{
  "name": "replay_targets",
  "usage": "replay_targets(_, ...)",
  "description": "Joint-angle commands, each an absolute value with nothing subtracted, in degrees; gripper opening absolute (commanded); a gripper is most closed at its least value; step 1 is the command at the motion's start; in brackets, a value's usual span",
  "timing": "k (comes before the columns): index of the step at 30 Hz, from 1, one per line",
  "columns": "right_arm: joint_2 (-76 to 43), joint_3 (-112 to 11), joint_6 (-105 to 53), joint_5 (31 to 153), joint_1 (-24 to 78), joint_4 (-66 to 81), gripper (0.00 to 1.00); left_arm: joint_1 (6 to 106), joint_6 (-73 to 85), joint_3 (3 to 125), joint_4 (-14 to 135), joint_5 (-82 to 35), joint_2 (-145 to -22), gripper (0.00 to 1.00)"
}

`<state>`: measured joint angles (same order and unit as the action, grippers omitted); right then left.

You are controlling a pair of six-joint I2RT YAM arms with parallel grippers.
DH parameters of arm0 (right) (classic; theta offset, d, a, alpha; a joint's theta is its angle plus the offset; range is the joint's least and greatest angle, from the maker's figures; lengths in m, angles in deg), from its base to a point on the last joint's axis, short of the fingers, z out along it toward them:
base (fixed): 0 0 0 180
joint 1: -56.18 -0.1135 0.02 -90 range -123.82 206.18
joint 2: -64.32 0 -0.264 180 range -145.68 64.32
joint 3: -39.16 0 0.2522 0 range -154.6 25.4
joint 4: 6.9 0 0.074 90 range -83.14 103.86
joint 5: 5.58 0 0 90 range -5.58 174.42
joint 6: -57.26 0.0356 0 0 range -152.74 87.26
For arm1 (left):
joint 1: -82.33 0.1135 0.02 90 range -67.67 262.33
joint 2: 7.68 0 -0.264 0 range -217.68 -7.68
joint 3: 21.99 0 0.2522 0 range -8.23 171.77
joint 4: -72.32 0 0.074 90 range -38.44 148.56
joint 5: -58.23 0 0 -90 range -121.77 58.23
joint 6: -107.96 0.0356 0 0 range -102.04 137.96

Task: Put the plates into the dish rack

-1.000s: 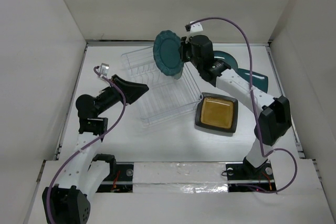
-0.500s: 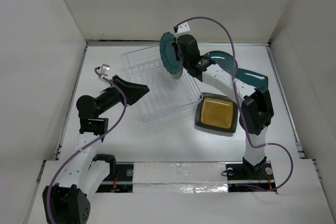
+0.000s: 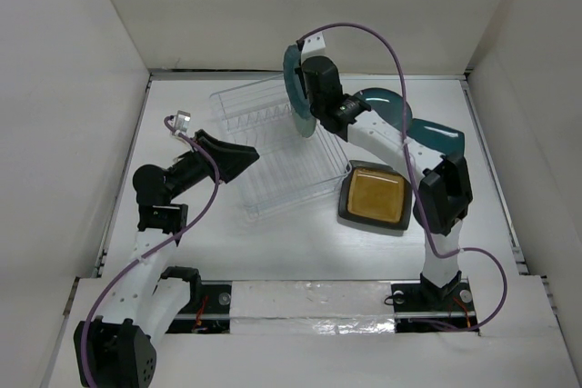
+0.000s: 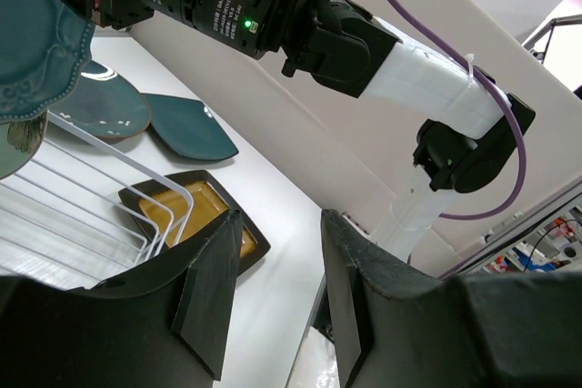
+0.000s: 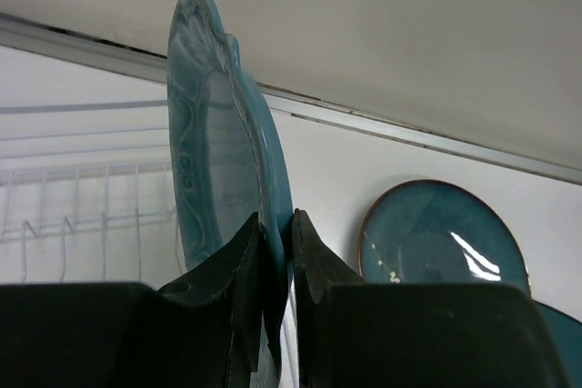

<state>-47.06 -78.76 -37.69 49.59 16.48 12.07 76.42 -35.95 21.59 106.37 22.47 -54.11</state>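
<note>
Two grippers are in view, one at each side of the dish rack. At the rack's left edge the left gripper has its fingers spread with a clear gap between them and nothing in it; its wrist view looks through that gap over the rack's wires, and the fingertips are held clear above the rack. The left arm is folded, elbow out to the left of the rack, forearm held high and pointing right at it. Over the rack's far right part the right gripper is clamped on the teal scalloped plate, both fingers pinching the lower rim with no gap in the wrist view. The plate stands on edge and nearly upright above the ribs, not yet in a slot as far as can be seen. The right arm reaches from its base up past the rack's right side, elbow raised, wrist bent back toward the rack. On the table to the right of the rack, the amber square plate lies just beside the near right corner, and the dark teal round plate and teal square plate lie farther right, partly under the arm. A second ago the scalloped plate showed its broad face to the overhead camera; it has since turned until only its thin edge shows, while the left arm has kept its place
</note>
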Motion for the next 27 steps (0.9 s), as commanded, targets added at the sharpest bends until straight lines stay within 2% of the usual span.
replay_targets(1, -45.98, -83.76, -38.71, 45.31, 15.93, 1.41, 0.00, 76.27, -35.47, 21.30, 110.06, 23.34, -53.82, 0.37)
replay_targets(13, -50.73, -84.46, -37.48, 44.60, 15.31, 3.08, 0.00, 76.27, -34.42, 21.39, 108.66, 22.81, -53.29, 0.38)
replay_targets(27, -54.51, -82.18, -28.52, 44.34, 13.73, 6.68, 0.01, 76.27, -34.07, 21.30, 107.87, 22.37, -52.59, 0.39)
